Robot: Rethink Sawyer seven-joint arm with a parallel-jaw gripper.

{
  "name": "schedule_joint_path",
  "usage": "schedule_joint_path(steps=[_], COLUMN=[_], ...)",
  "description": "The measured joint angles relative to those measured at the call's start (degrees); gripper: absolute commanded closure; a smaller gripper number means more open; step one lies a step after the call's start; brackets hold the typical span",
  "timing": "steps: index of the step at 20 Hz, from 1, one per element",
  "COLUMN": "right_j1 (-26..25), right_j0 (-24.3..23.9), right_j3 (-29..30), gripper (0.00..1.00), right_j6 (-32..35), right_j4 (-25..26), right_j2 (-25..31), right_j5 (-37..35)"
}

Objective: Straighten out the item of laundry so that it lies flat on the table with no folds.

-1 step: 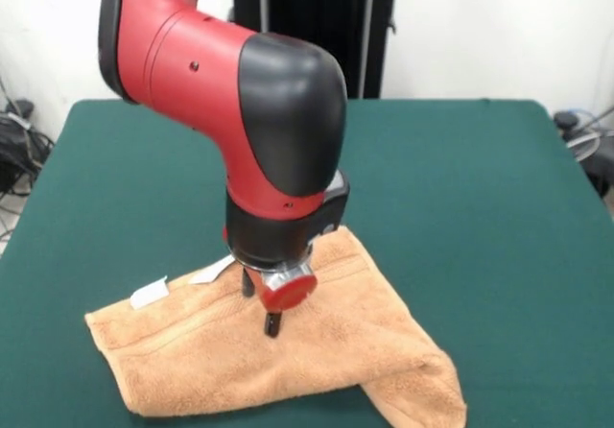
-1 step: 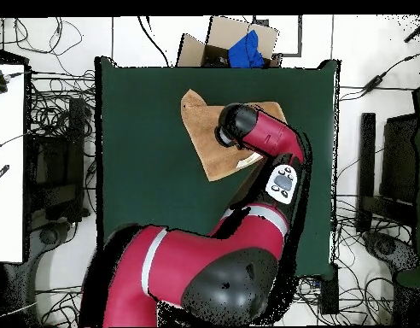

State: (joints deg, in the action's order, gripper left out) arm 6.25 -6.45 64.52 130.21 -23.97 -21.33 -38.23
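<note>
The item of laundry (image 1: 288,356) is an orange-tan towel lying near the front edge of the green table (image 1: 480,188). Two white tags (image 1: 149,294) stick out along its far left edge. Its right corner is folded and hangs down as a flap toward the picture's bottom edge. My gripper (image 1: 268,304) points straight down over the towel's middle, its tip at or just above the cloth. In the overhead view the arm's wrist (image 2: 236,128) covers the gripper and part of the towel (image 2: 205,128).
Beyond the table's edge in the overhead view sits a cardboard box (image 2: 215,41) with something blue inside. Cables and equipment lie on the floor around the table. Green tabletop (image 2: 145,154) stretches wide beside the towel.
</note>
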Motion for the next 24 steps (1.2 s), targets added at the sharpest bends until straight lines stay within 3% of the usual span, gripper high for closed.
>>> schedule_joint_path(steps=[9, 24], right_j1=[4.2, 11.1], right_j0=[-0.9, -5.9], right_j3=[10.6, 26.6], gripper=[0.0, 0.0], right_j6=[0.0, 0.0], right_j4=[-0.3, -0.3], right_j2=[1.6, 8.4], right_j5=[5.0, 20.6])
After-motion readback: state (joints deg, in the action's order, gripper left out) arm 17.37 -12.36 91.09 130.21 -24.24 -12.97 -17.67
